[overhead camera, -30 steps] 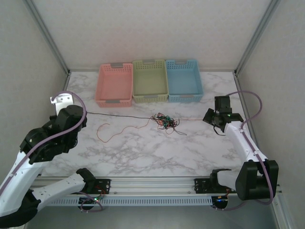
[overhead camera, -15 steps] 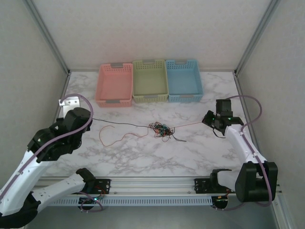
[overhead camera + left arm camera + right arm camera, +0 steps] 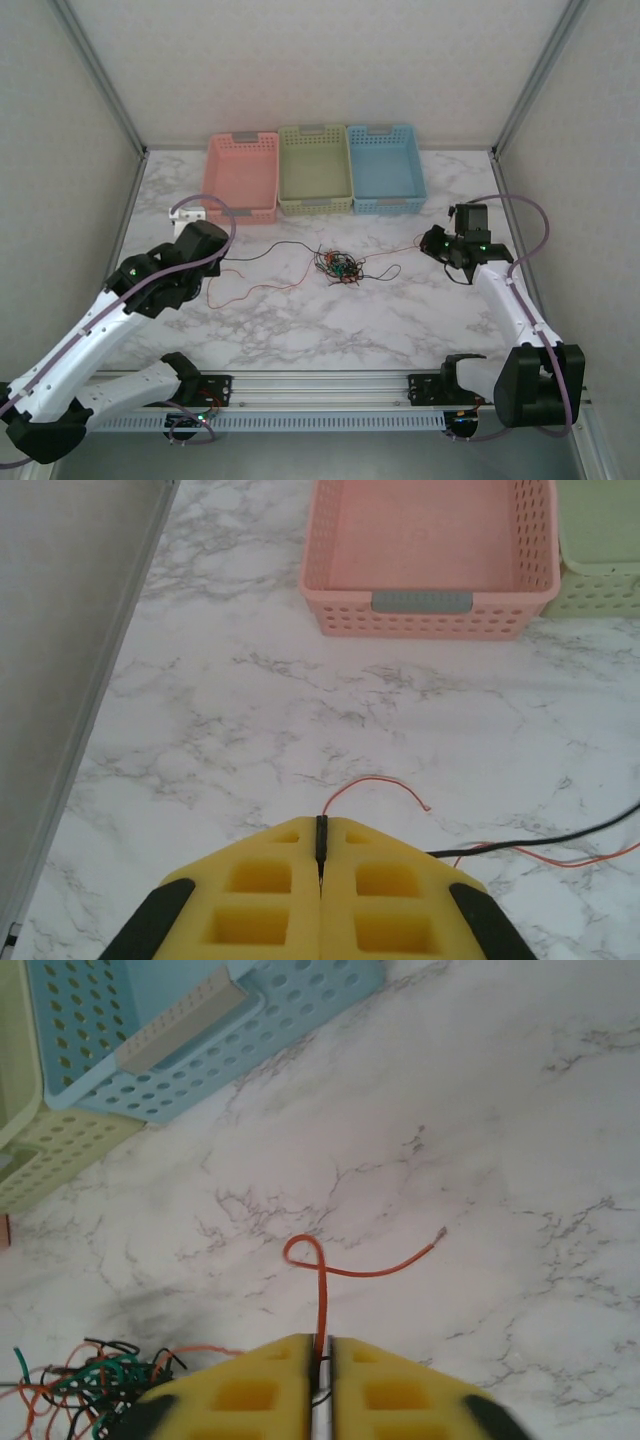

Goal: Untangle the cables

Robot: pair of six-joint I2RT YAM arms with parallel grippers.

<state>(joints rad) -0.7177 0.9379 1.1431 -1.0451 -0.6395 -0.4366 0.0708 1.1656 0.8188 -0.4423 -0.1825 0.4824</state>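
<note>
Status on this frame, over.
Left gripper shut on black cable. Right gripper around red-orange cable, grip unclear. Cable knot tangled mid-table. Nothing in the way.

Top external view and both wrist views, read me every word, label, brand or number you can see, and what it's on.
None: no readable text anywhere. The pink basket, green basket and blue basket carry blank grey tabs.
</note>
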